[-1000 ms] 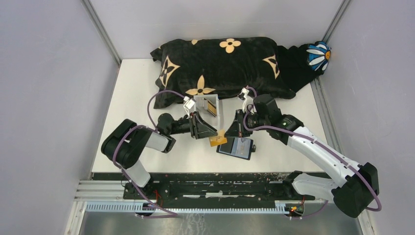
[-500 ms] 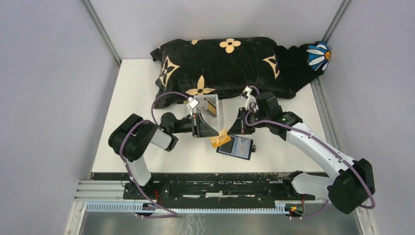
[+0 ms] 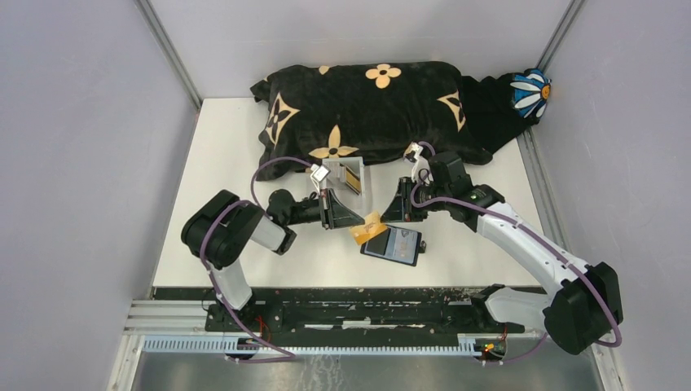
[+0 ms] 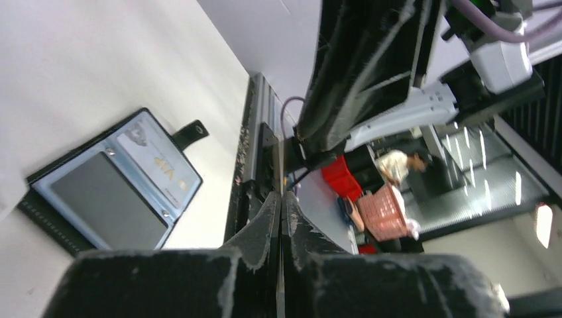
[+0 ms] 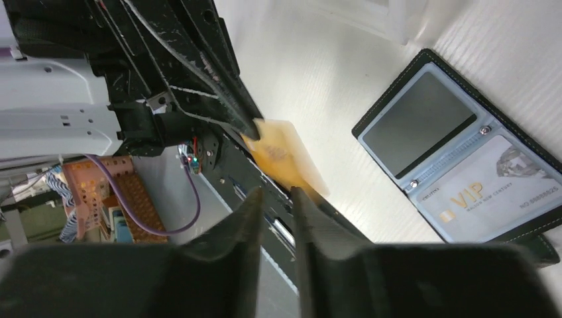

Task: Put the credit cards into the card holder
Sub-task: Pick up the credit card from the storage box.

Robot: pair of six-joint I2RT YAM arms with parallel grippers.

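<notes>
Holder (image 5: 450, 156): open flat on table (image 3: 244, 163), two cards (image 5: 490, 185) slotted.
R gripper (image 5: 277, 195): jaws narrowly apart, opening to let go of gold card.
L gripper (image 3: 357, 220): clamped on gold card (image 5: 281, 156), raised beside holder; handover under way.

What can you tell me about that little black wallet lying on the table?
The card holder lies open and flat on the white table. Its black, leather-like cover has stitched edges and a small strap tab. Inside, a light blue sleeve holds a dark grey card and a pale VIP card. Nothing grips it; a gold card is held close beside it.
</notes>
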